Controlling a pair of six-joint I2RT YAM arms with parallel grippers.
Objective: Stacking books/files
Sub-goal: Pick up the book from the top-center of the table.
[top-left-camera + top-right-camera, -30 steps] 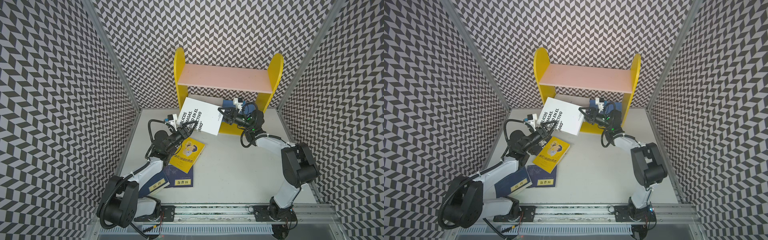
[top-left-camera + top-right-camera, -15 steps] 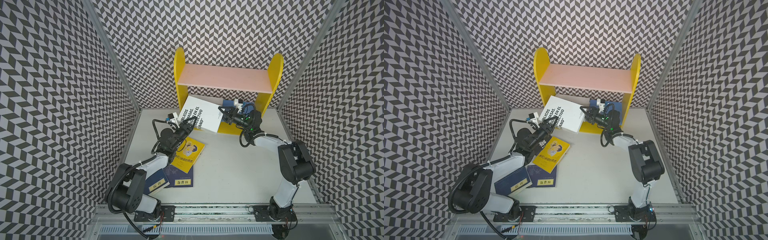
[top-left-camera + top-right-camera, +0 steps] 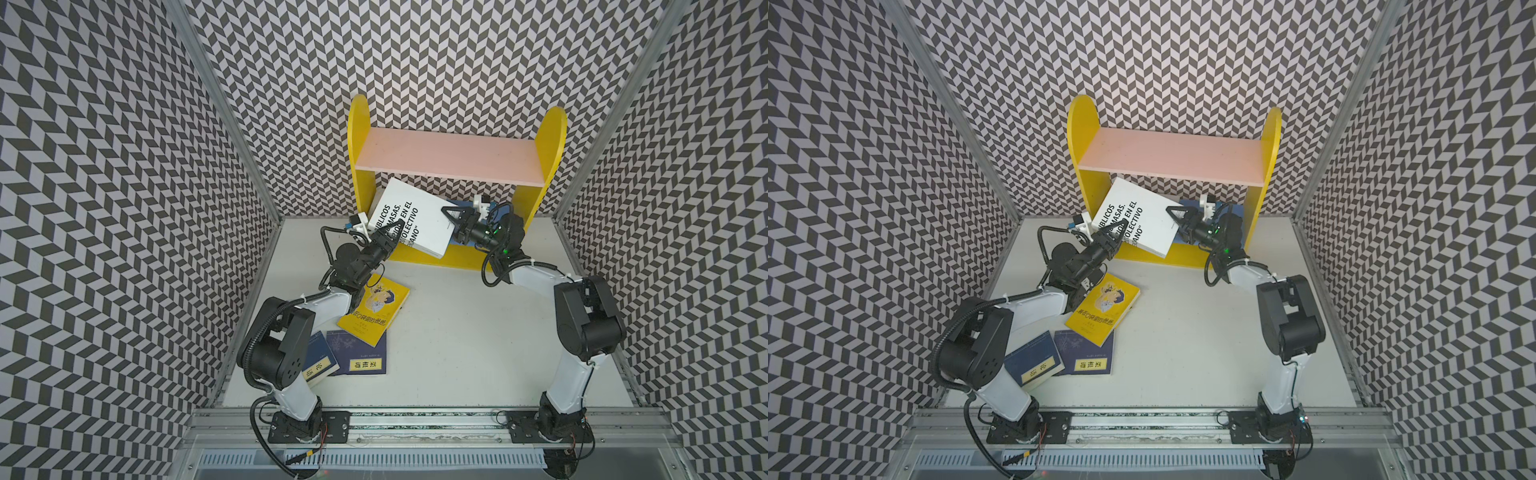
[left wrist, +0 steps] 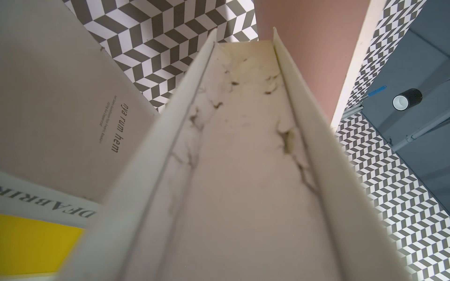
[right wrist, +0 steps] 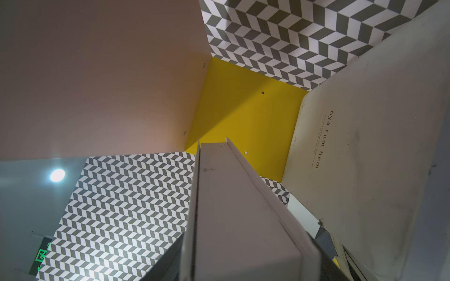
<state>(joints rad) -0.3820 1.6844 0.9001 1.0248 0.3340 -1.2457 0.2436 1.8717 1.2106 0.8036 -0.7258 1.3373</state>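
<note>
A white book (image 3: 415, 216) (image 3: 1138, 220) with black lettering hangs tilted in the lower bay of the yellow bookshelf (image 3: 359, 145). My left gripper (image 3: 388, 240) (image 3: 1112, 239) is shut on its lower left edge. My right gripper (image 3: 453, 216) (image 3: 1177, 216) straddles its right edge with the jaws spread. Both wrist views look along the book's page edge (image 4: 243, 170) (image 5: 238, 206). A second white book (image 4: 73, 109) (image 5: 365, 158) lies flat inside the shelf. On the table lie a yellow cartoon book (image 3: 374, 307) and two navy books (image 3: 357, 353) (image 3: 318, 365).
The pink shelf board (image 3: 449, 162) sits close above the held book. Something blue (image 3: 1237, 208) lies in the bay behind my right gripper. The yellow book overlaps one navy book beside my left arm. Patterned walls close in on three sides.
My left gripper reached forward to the white book's lower edge and closed on it. The right gripper's jaws spread apart. The book shifted slightly deeper into the shelf bay.
</note>
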